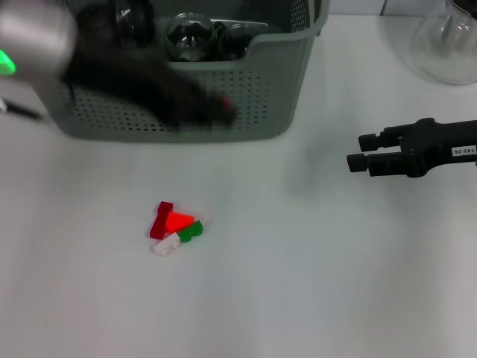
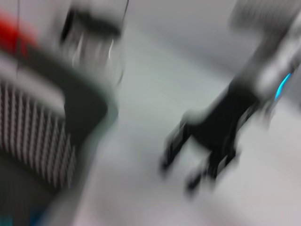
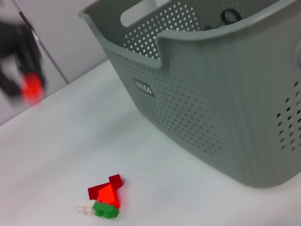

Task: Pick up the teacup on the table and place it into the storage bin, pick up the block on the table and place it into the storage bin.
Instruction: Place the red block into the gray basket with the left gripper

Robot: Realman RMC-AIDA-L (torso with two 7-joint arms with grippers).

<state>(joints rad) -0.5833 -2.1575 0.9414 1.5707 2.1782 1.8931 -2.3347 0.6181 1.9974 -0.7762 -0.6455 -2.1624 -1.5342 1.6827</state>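
Head view: storage bin at table far edge, left of centre, scooped front rim toward robot. Inside, dark rounded glassy items, too dim to name; can't tell if teacup among them. Left gripper smeared by motion, in front of bin's front wall, upper left; small red thing at its tip. Looks clamped on red piece, likely a block, but too blurred to be sure; jaws slightly open. Block cluster on table nearer robot, well apart from bin: dark red, bright red, green, white pieces touching each other. Right gripper on right side, level above table, fingers pointing left, more than half open, nothing held. Clear glass vessel at far right corner.

Left wrist view: heavy blur. Bin wall w/ perforations close by, red smear beyond its rim, right gripper dark, farther off over table.

Right wrist view: bin w/ black label on wall. Block cluster on table near bin, not touching. Left gripper blurred, raised off table, red piece at tip.
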